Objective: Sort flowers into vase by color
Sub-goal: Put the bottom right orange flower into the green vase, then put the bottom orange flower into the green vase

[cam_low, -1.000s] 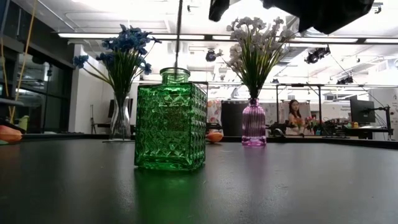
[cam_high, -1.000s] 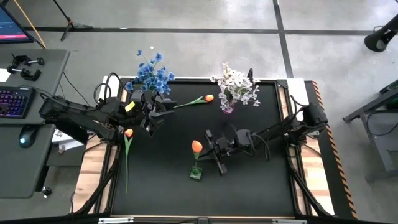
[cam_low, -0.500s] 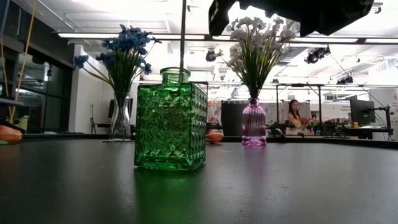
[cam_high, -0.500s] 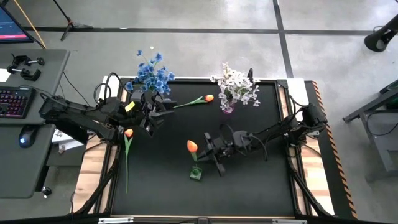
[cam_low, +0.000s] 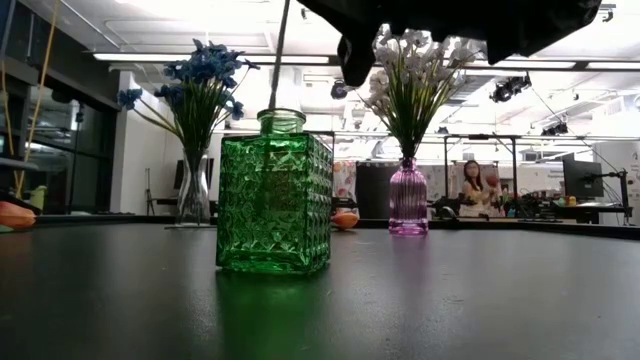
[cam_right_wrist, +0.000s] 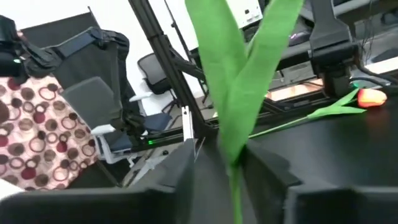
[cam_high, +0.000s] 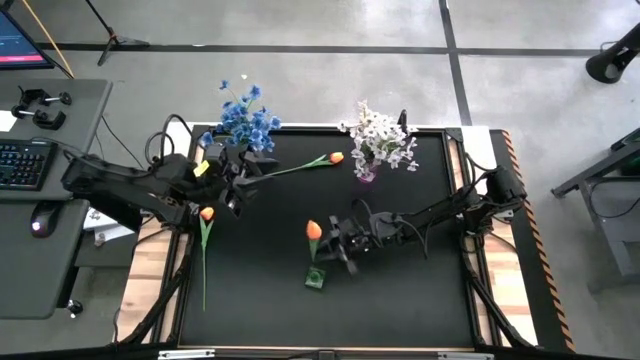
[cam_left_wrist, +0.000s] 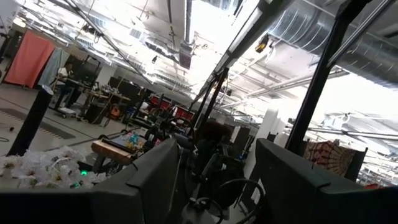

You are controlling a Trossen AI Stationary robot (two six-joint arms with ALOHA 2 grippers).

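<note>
- One green glass vase (cam_low: pixel 274 195) stands nearest on the black table (cam_high: pixel 400 300), with an orange tulip (cam_high: pixel 314 230) standing in it, the stem rising out of the neck.
- Just above the green vase, the right hand (cam_high: pixel 340 250) is at that stem. The stem and its leaves run between the two fingers (cam_right_wrist: pixel 199 174), but I cannot tell whether the hand clamps it or is loose of it.
- Left of the green vase, a second tulip (cam_high: pixel 206 214) lies just inside the table's edge.
- Beyond the green vase to the left, the left hand (cam_high: pixel 238 185) hangs with its fingers well apart, holding nothing.
- Farther back, a third tulip (cam_high: pixel 300 166) lies flat on the table.
- Farthest from the green vase, a purple vase (cam_low: pixel 407 200) holds the white blossoms (cam_high: pixel 378 135), and a clear vase (cam_low: pixel 193 190) holds the blue blossoms (cam_high: pixel 243 120).
</note>
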